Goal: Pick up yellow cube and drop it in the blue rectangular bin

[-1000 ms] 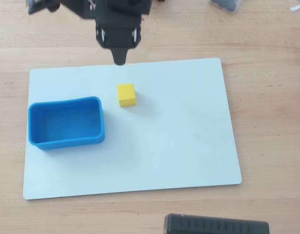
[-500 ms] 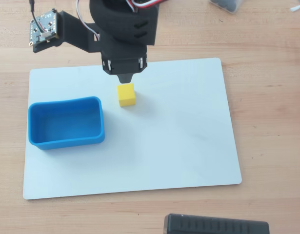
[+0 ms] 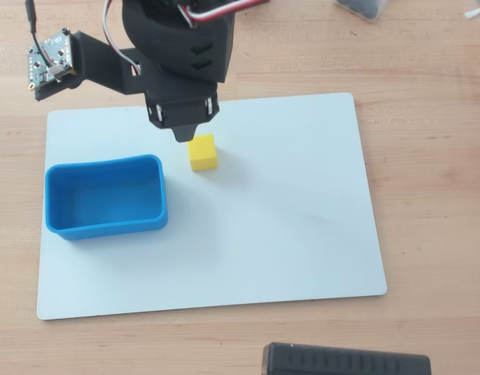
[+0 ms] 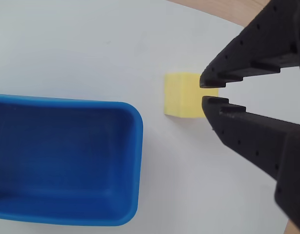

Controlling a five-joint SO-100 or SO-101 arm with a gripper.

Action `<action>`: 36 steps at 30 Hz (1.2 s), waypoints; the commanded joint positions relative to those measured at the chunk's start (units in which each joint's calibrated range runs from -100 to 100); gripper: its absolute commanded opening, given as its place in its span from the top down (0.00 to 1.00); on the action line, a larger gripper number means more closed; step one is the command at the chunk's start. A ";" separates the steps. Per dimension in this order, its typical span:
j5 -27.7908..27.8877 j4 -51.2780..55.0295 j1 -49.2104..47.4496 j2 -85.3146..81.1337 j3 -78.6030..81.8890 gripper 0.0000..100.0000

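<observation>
The yellow cube (image 3: 202, 152) sits on the white board, just right of the blue rectangular bin (image 3: 105, 197). The bin is empty. My black gripper (image 3: 185, 136) hangs just behind the cube's back left corner in the overhead view. In the wrist view the gripper (image 4: 206, 93) comes in from the right, its tips overlapping the right side of the cube (image 4: 181, 95). The jaws are nearly together with only a thin gap at the tips and hold nothing. The bin (image 4: 62, 165) fills the lower left of the wrist view.
The white board (image 3: 286, 226) lies on a wooden table. A black object (image 3: 345, 361) sits at the table's front edge, and a dark item (image 3: 364, 8) at the back right. The wrist camera module (image 3: 51, 62) juts out to the left of the arm.
</observation>
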 commanded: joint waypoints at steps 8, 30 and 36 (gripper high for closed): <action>-2.00 -2.39 -2.64 0.15 3.21 1.00; -4.84 -3.22 -2.98 -0.13 8.85 0.75; -4.84 -5.28 -2.81 0.33 11.85 0.75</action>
